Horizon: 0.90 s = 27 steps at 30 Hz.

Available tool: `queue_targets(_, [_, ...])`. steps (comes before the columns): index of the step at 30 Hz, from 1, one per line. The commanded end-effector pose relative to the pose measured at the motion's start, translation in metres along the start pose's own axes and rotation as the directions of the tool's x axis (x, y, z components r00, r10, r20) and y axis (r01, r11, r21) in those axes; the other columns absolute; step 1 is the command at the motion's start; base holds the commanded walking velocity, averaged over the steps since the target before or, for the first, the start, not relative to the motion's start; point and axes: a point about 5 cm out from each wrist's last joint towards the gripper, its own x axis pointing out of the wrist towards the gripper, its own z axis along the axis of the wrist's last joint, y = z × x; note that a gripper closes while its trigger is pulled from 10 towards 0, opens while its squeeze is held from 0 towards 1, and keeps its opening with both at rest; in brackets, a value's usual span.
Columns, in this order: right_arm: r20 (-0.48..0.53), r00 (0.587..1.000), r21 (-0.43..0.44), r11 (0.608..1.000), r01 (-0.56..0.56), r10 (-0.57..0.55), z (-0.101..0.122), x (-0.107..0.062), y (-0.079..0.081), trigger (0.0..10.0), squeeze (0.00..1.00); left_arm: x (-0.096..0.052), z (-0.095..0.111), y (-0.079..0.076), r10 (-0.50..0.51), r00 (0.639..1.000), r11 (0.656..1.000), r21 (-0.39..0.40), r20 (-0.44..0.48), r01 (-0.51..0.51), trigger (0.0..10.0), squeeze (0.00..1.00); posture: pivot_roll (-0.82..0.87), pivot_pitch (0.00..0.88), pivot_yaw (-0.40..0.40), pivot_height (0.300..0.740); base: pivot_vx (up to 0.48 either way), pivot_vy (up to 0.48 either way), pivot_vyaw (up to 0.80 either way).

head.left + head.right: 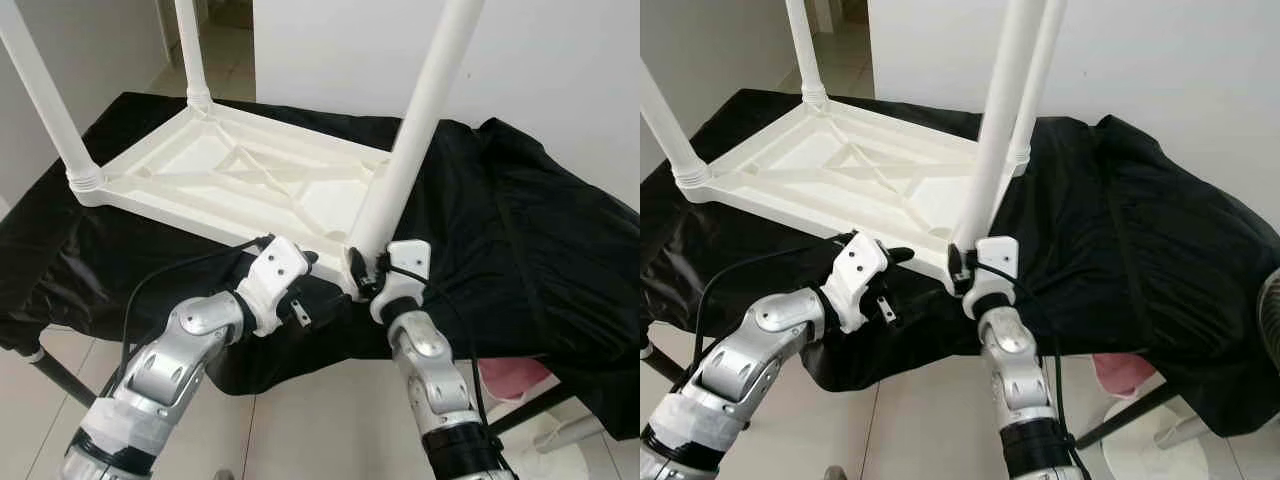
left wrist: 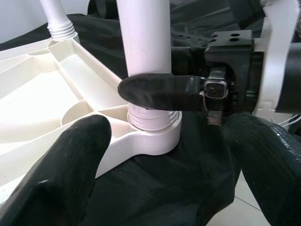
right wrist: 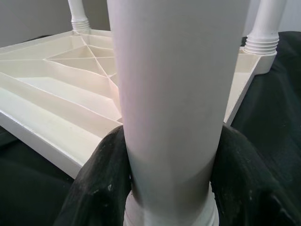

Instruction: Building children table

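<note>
We are clamping our right tool point(image 1: 368, 272) around the white leg point(image 1: 415, 130) at the upturned tabletop's point(image 1: 235, 175) near corner, our left tool point(image 2: 155, 155) hovering open beside it.

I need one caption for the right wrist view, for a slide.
Right gripper closed around a white table leg at its socket in the upturned tabletop.

A bench point(image 1: 560, 300) draped in crumpled black cloth point(image 1: 520, 230) stood against a plain white wall point(image 1: 560, 70). Pale tiled floor point(image 1: 310, 420) lay beneath, daylit; a doorway point(image 1: 225, 50) opened at the rear, something pink point(image 1: 512, 380) underneath.
</note>
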Motion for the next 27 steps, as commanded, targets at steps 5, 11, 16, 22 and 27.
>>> queue_targets(5, [-0.014, 0.999, 0.027, 0.999, 0.034, -0.034, -0.001, -0.005, 0.001, 10.0, 0.00, -0.001, -0.001, -0.005, -0.075, 0.997, 0.997, 0.012, -0.004, 0.075, 10.0, 0.00, 0.00, 0.000, -0.052, 0.740, 0.000, 0.000, 0.00])
queue_targets(11, [-0.021, 0.999, 0.033, 0.999, 0.034, -0.034, -0.001, -0.007, 0.003, 10.0, 0.13, -0.001, -0.001, -0.004, -0.072, 0.997, 0.997, 0.014, -0.005, 0.072, 10.0, 0.00, 0.01, 0.000, -0.052, 0.740, 0.000, 0.000, 0.00])
queue_targets(16, [0.016, 1.000, 0.080, 0.997, -0.009, 0.007, 0.004, -0.008, 0.005, 10.0, 1.00, -0.003, 0.000, -0.004, -0.067, 0.998, 0.998, 0.016, -0.007, 0.067, 10.0, 0.00, 0.01, 0.000, -0.055, 0.740, 0.000, 0.000, 0.00])
queue_targets(22, [0.050, 0.998, 0.071, 0.997, -0.036, 0.033, 0.010, -0.007, -0.007, 10.0, 1.00, -0.004, 0.000, -0.004, -0.061, 0.998, 0.998, 0.016, -0.006, 0.061, 10.0, 0.00, 0.02, 0.000, -0.058, 0.740, 0.000, 0.000, 0.00])
queue_targets(27, [0.043, 0.995, 0.036, 0.995, -0.089, 0.088, 0.007, -0.011, -0.016, 10.0, 1.00, -0.005, 0.000, -0.004, -0.054, 0.999, 0.998, 0.016, -0.005, 0.054, 10.0, 0.00, 0.02, 0.004, -0.063, 0.740, 0.000, 0.000, 0.00])
